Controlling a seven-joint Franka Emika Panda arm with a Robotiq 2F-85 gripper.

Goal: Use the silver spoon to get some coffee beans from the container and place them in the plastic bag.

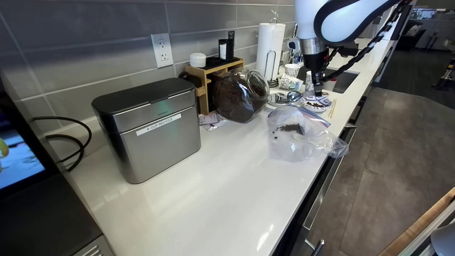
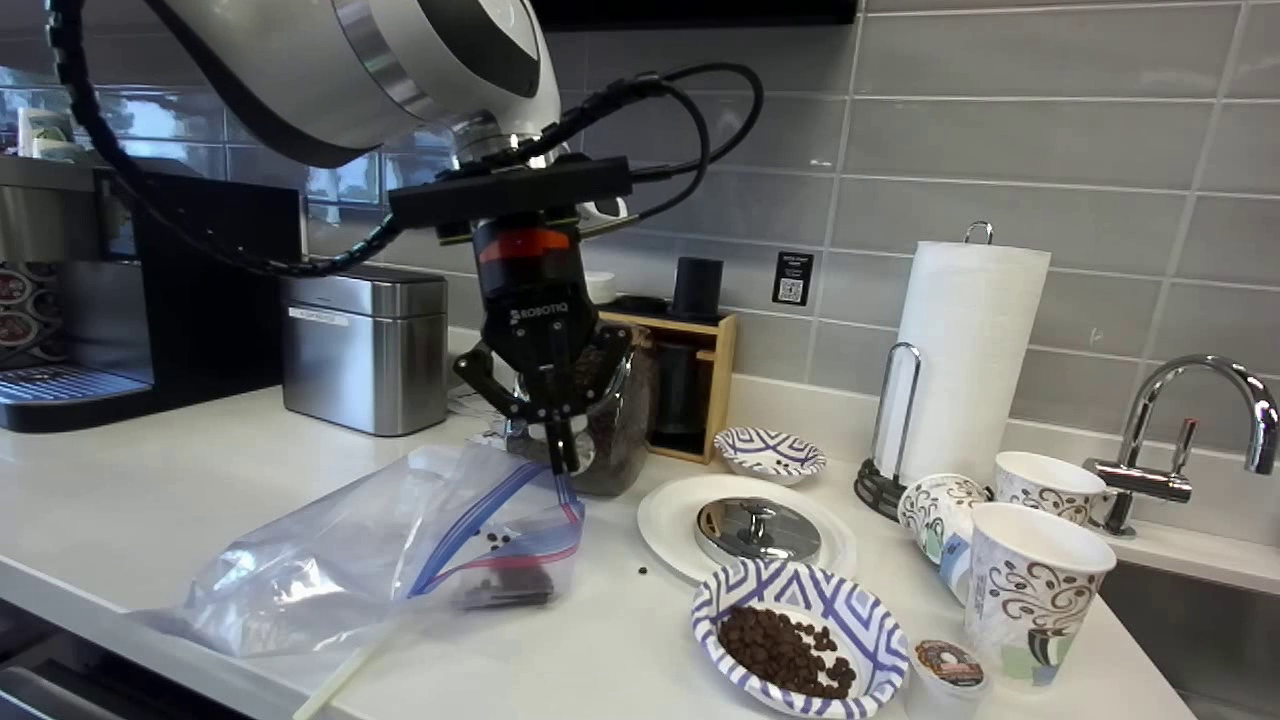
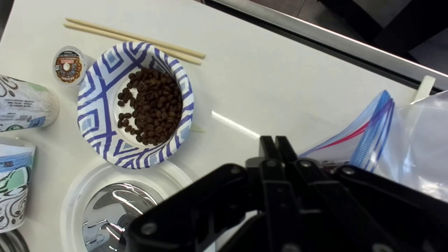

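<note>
Silver spoon in the gripper

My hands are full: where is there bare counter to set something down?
Widest bare patch: the counter between the metal box and the plastic bag. Smaller: between bag and bean bowl, near the gripper. Crowded: around the bowl, plate and paper cups.

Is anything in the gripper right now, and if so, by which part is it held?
The silver spoon, most likely by its handle: its scoop end sticks out beside the gripper in an exterior view. The exact contact is hidden.
</note>
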